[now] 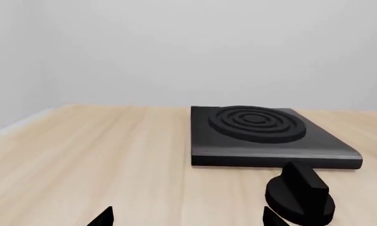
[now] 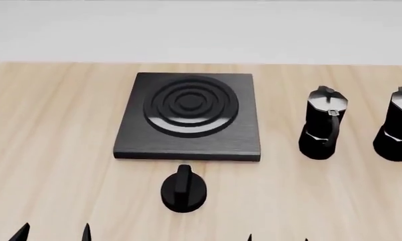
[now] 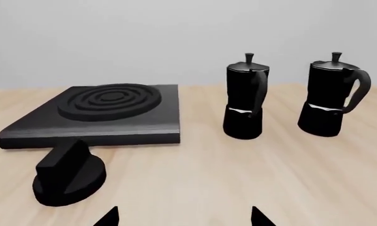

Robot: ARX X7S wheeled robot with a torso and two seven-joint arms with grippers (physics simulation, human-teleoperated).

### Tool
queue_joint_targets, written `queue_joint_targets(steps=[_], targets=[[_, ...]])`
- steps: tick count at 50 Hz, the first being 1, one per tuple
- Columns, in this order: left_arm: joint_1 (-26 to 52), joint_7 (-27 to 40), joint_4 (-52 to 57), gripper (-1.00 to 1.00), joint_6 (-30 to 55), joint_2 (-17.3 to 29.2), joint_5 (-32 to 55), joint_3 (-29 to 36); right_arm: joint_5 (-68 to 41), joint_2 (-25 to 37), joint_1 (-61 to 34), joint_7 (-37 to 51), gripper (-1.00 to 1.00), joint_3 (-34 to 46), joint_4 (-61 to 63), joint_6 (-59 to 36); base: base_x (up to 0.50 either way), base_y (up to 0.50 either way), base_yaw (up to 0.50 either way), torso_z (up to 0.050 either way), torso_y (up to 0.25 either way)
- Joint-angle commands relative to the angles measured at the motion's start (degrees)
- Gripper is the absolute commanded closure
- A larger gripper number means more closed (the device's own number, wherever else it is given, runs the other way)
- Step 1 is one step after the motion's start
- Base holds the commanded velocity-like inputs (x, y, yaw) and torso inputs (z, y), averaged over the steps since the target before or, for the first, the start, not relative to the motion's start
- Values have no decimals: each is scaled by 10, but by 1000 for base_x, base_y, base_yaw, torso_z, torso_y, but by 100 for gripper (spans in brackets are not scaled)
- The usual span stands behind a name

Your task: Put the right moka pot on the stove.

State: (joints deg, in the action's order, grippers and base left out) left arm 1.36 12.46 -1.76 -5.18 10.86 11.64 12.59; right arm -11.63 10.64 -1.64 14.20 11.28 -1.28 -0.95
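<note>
Your right gripper (image 3: 184, 215) waits with jaws apart, empty, at the table's (image 2: 46, 150) near edge; the left gripper (image 2: 53, 233) likewise. Right moka pot (image 2: 396, 131) stands upright far right, beside its twin (image 2: 321, 129), well apart from the unoccupied stove (image 2: 187, 145).

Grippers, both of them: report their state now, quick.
Left gripper: open, holding nothing; only its fingertips show.
Right gripper: open, holding nothing; the right moka pot stands untouched.
</note>
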Motion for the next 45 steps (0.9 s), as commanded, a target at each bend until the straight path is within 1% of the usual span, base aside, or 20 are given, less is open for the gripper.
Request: queue_joint_targets(steps=[1, 23, 45], targets=[[1, 4, -1, -100, 0, 2, 2, 3, -6, 3, 1, 3, -100, 0, 4, -2, 168, 0, 0, 0, 0], [2, 8, -3, -100, -1, 7, 6, 10, -15, 8, 0, 5, -100, 4, 0, 2, 169, -20, 0, 0, 0], [4, 12, -5, -100, -4, 11, 10, 16, -20, 10, -6, 9, -100, 9, -13, 8, 169, -77, 0, 0, 0]])
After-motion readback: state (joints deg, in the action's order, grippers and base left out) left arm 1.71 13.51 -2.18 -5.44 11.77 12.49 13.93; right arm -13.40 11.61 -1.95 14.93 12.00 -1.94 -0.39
